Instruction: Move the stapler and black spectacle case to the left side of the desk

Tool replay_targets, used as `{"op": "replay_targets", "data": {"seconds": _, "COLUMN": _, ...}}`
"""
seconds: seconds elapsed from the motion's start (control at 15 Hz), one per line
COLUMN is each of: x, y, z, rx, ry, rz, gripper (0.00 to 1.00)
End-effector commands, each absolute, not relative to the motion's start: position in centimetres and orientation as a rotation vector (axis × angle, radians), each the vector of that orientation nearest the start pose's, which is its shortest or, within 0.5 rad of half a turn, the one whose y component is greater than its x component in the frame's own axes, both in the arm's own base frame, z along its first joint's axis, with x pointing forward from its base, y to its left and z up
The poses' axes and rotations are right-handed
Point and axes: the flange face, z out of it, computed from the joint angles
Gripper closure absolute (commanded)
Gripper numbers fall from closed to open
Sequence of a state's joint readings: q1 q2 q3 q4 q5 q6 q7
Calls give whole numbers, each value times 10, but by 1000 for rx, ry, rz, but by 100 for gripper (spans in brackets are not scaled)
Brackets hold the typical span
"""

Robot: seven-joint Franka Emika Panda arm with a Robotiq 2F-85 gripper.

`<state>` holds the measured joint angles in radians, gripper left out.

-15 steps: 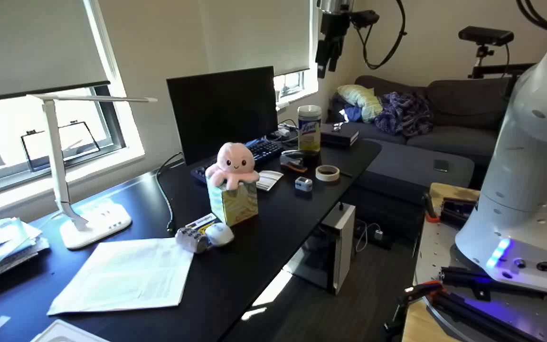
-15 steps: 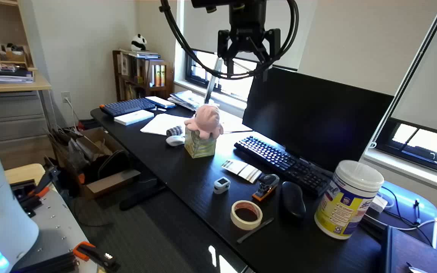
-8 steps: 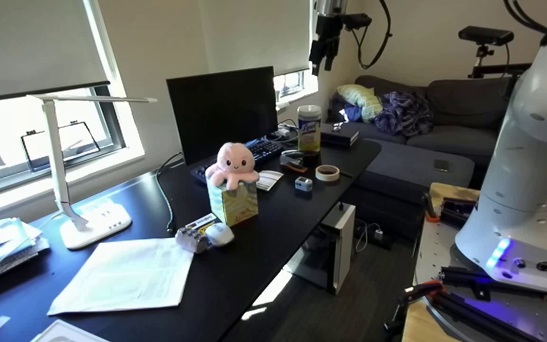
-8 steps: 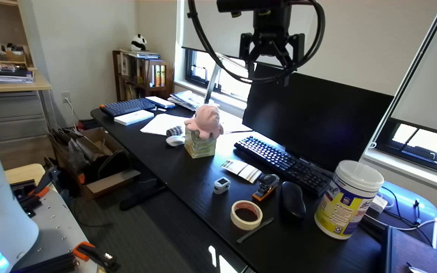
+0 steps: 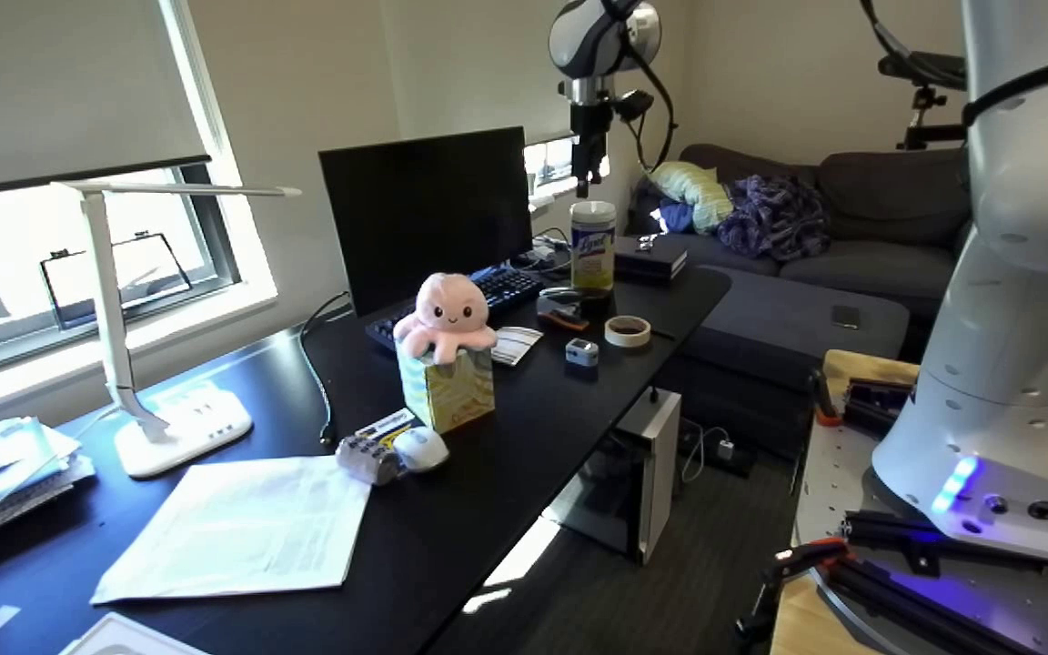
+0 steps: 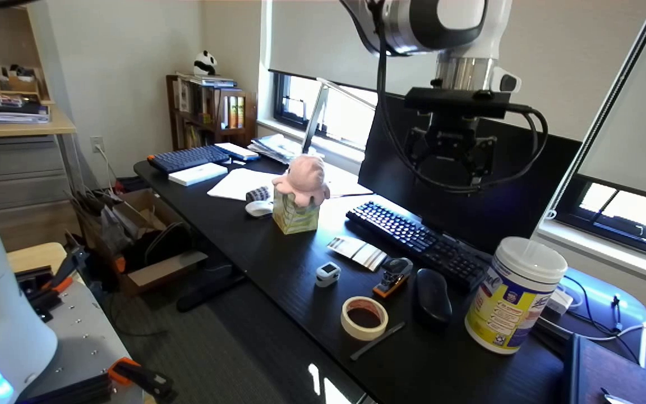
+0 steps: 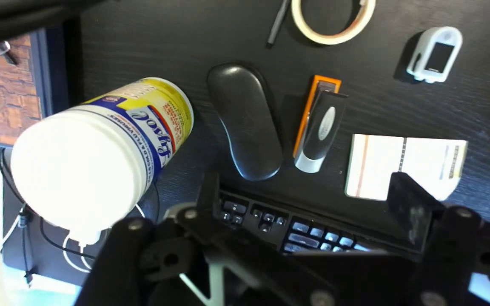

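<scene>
A long black desk (image 5: 488, 473) runs from eight o'clock up to two o'clock in an exterior view, with a black monitor (image 5: 428, 218) standing on it and a dark keyboard (image 5: 510, 291) at five o'clock from the monitor. The gripper (image 7: 306, 197) hangs well above the desk, its jaws spread wide, as the wrist view shows. In that view a white-lidded wipes tub (image 7: 113, 140) stands at nine o'clock from the black spectacle case (image 7: 245, 121), the two a little apart. The spectacle case lies on the desk, with the keyboard at five o'clock. Just beside it, at three o'clock and apart, lies the stapler (image 7: 321, 123), black with an orange base. A tape roll (image 7: 332, 39) sits at twelve o'clock from the stapler, and a small white device (image 7: 440, 53) at two o'clock.
</scene>
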<state>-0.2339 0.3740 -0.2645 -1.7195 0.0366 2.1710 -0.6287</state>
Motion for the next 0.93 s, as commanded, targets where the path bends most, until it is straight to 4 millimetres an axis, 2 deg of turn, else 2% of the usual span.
{"op": "replay_targets", "data": {"seconds": 0.0, "x": 639, "y": -328, "z": 330, "rx": -3281, "ry": -360, "rz": 49, "gripper": 0}}
{"op": "replay_targets", "data": {"seconds": 0.2, "x": 670, "y": -334, "z": 275, "rx": -3252, "ry": -427, "rz": 44, "gripper": 0}}
{"op": "replay_targets", "data": {"seconds": 0.27, "x": 679, "y": -333, "z": 264, "rx": -3242, "ry": -446, "rz": 41, "gripper": 0}}
{"op": "replay_targets", "data": {"seconds": 0.4, "x": 691, "y": -326, "z": 256, "rx": -3219, "ry": -428, "rz": -22, "gripper": 0}}
{"op": "replay_targets", "data": {"seconds": 0.47, "x": 676, "y": -323, "z": 255, "rx": -3237, "ry": -399, "rz": 39, "gripper": 0}}
{"op": "replay_targets", "data": {"seconds": 0.6, "x": 686, "y": -320, "z": 248, "rx": -3232, "ry": -413, "rz": 15, "gripper": 0}}
{"op": "replay_targets", "data": {"seconds": 0.87, "x": 690, "y": -323, "z": 253, "rx": -3239, "ry": -411, "rz": -5, "gripper": 0}}
